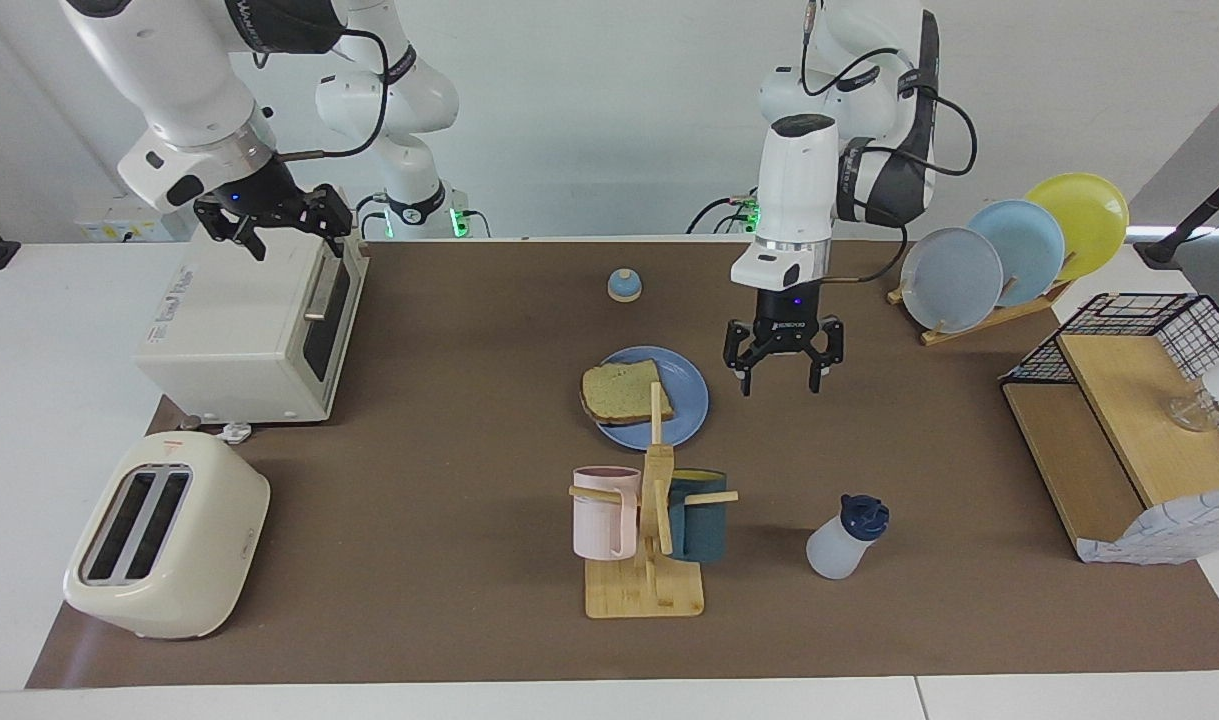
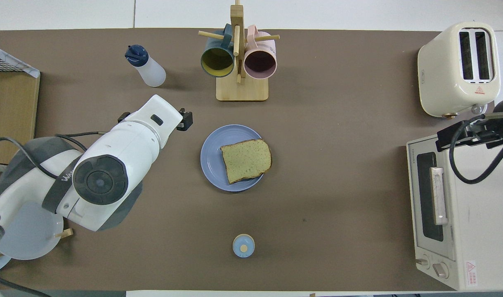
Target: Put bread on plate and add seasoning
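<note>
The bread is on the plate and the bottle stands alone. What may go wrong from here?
1. The bottle stands beside the mug rack; a reach by the open left hand might clip a peg.
2. The bottle looks slim and smooth, so it may tip when gripped.
3. The bread overhangs the plate rim, so seasoning could miss.

Facing cam: high, across the table, looking at both robot bases. Overhead cam: above robots' end, looking steeply down and forward. Half a turn apart. Both cover the whole brown table mat (image 1: 449, 480) (image 2: 338, 198), including the round medium-blue plate (image 1: 691, 400) (image 2: 212, 159) mid-mat.
</note>
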`<state>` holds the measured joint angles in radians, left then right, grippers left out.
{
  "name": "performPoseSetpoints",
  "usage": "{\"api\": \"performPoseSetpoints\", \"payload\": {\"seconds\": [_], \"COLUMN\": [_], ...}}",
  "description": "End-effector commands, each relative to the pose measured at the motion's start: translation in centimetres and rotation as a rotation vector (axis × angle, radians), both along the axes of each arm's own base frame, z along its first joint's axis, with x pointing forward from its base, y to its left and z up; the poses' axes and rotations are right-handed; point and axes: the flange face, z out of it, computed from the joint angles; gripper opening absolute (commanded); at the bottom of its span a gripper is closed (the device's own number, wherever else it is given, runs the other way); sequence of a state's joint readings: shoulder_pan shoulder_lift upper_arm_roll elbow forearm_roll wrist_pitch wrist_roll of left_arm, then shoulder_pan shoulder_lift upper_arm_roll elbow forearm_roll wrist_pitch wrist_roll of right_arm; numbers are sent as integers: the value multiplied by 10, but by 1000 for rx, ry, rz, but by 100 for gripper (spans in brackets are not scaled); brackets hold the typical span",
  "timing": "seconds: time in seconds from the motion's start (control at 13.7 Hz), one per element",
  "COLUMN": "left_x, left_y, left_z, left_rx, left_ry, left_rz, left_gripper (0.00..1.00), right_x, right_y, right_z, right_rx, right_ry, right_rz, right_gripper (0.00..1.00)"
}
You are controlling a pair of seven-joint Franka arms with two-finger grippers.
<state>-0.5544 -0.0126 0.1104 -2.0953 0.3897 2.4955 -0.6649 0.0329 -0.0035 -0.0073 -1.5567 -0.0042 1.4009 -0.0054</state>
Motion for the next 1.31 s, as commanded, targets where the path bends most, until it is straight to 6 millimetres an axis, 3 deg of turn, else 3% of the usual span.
{"api": "performPoseSetpoints", "payload": {"seconds": [0.0, 0.29, 0.58, 0.8, 1.09, 1.24], "left_x": [7, 19, 33, 40, 31, 26], "left_y": [0, 20, 85, 136, 203, 226], "left_z": [36, 92, 125, 133, 138, 139], "left_rx": [21, 8, 36, 36, 75, 76], "left_ry": [62, 155, 269, 329, 420, 433], "left_rz": [61, 43, -3, -13, -101, -111], "left_gripper": [100, 100, 100, 100, 100, 100], "right_x": [-4, -4, -4, -4, -2, -4], "right_y": [-4, -4, -4, -4, -4, -1], "right_z": [0, 0, 0, 0, 0, -1], "right_rx": [-2, -2, -2, -2, -3, -1], "right_ry": [-13, -13, -13, -13, -17, -10], "right_rz": [13, 13, 13, 13, 7, 24], "right_gripper": [100, 100, 100, 100, 100, 100]}}
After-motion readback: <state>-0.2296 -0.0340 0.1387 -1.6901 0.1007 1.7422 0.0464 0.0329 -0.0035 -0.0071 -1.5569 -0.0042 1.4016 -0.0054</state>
